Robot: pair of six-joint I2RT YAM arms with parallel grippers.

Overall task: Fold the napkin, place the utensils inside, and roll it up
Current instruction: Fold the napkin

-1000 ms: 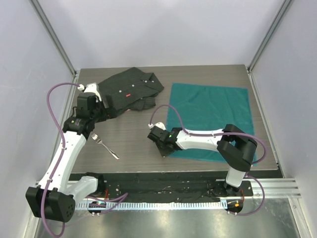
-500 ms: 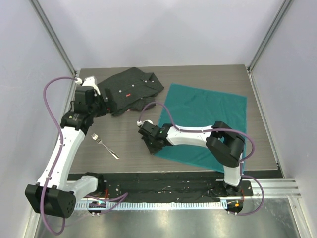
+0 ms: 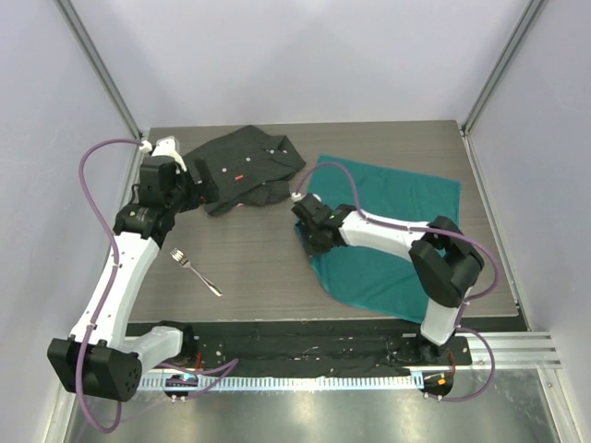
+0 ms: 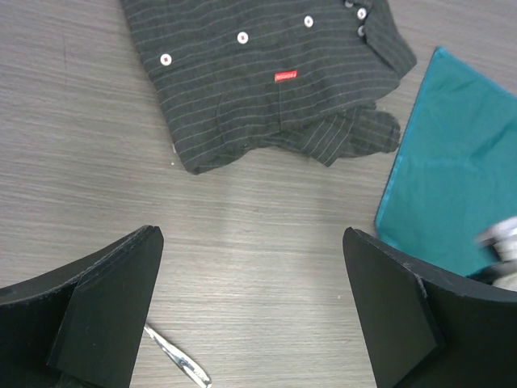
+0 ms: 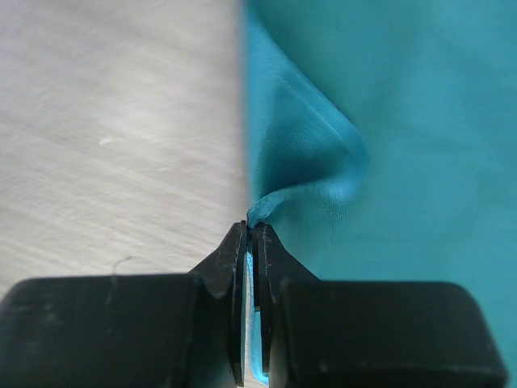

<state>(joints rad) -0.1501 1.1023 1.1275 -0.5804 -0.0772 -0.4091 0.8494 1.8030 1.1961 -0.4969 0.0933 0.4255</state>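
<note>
The teal napkin (image 3: 392,231) lies skewed on the right half of the table, its left part lifted and folded over. My right gripper (image 3: 308,218) is shut on the napkin's edge; in the right wrist view the cloth (image 5: 388,121) is pinched between the closed fingertips (image 5: 252,230). The silver fork (image 3: 196,273) lies on the wood at the left front; its handle end shows in the left wrist view (image 4: 179,365). My left gripper (image 3: 189,189) is open and empty above bare table, near the black shirt, and the napkin's corner (image 4: 460,186) shows to its right.
The black buttoned shirt with a red tag (image 3: 242,169) lies crumpled at the back left, just left of the napkin's far corner; it also shows in the left wrist view (image 4: 266,81). Grey walls close in the table on three sides.
My right gripper, still holding the napkin's edge, first pulled left and forward, then swung back and to the right, dragging the napkin into a skewed, partly folded shape. The left arm barely moved.
</note>
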